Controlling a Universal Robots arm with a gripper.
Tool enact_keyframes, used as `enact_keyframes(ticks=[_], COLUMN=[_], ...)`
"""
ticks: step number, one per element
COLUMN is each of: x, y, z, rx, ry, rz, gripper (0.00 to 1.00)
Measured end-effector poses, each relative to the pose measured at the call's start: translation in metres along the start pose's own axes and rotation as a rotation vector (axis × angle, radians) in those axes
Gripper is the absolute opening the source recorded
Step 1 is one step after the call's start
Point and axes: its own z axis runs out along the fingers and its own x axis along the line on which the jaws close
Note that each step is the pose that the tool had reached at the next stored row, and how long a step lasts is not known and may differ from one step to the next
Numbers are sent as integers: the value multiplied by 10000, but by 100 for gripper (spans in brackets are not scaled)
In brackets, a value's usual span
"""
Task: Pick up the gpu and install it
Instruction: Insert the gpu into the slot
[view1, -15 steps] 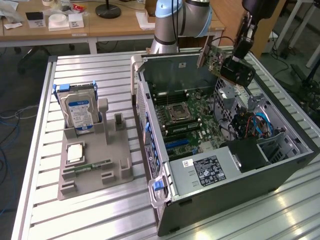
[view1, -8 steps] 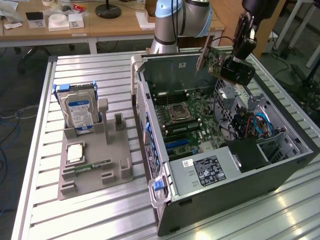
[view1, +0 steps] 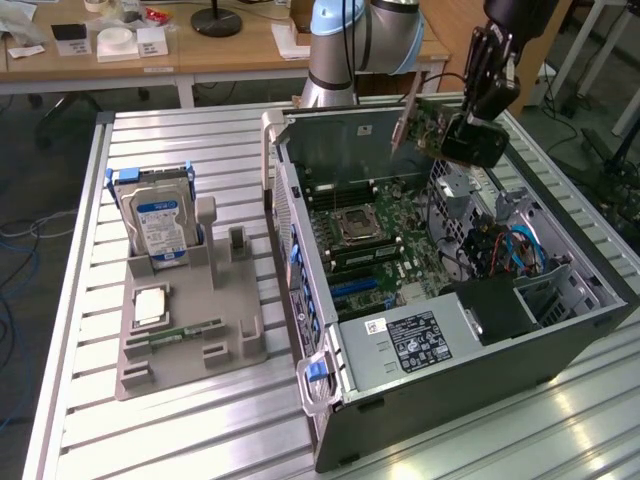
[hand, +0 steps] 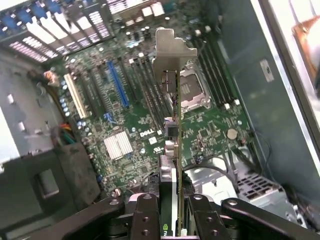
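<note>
My gripper (view1: 447, 135) is shut on the gpu (view1: 420, 118), a thin card with a green board and a metal end bracket. It hangs in the air over the back of the open computer case (view1: 440, 400), near the case's far wall. In the wrist view the gpu (hand: 173, 125) is seen edge-on between my fingers (hand: 146, 215), with its silver bracket (hand: 169, 47) pointing away from the gripper (hand: 172, 205). Below it lies the green motherboard (hand: 130, 125) with a blue slot (hand: 117, 82); the card is well above the board and touches nothing.
The exterior view's left has a grey holder (view1: 190, 340) carrying a silver hard drive (view1: 160, 228), a processor chip (view1: 150, 305) and a RAM stick (view1: 185, 333). Inside the case are the processor socket (view1: 355, 225), a power supply (view1: 410, 340) and blue cables (view1: 520, 250).
</note>
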Motion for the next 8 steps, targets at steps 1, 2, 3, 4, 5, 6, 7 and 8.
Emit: enact_keyframes(ticks=[1,2,3,4,5,6,7,8], x=[0,0,0,0,0,0,0,0], y=[0,0,0,0,0,0,0,0], z=[0,1,1,1,2,2,3,3], rx=[-3,-6,-7,-11,-14,-17,-19,-22], ry=[13,26,39,51,63,77,90,103], rz=[-179,-358,-537,-711,-890,-1085,-1263,-1438], gripper=[27,27,27,27,27,27,27,27])
